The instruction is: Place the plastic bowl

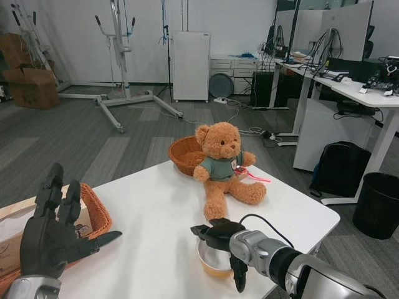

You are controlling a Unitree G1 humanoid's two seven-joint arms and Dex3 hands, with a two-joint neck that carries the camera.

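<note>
Plastic bowl (215, 265) on white table (156, 212), grey carpet (93, 143), desks (368, 93) beyond

white surface (156, 218) carrying a bear, two baskets and a bowl

the surface fills the lower centre of the frame, its far corner pointing toward the upper middle. a brown teddy bear (223, 165) in a green shirt sits upright near that far edge, just in front of a round wicker basket (184, 156) at centre. a second wicker basket (96, 215) lies at the lower left edge. a plastic bowl (213, 263), white inside with an orange-tan wall, stands at lower centre, the right robot hand (219, 240) over its rim.
</note>
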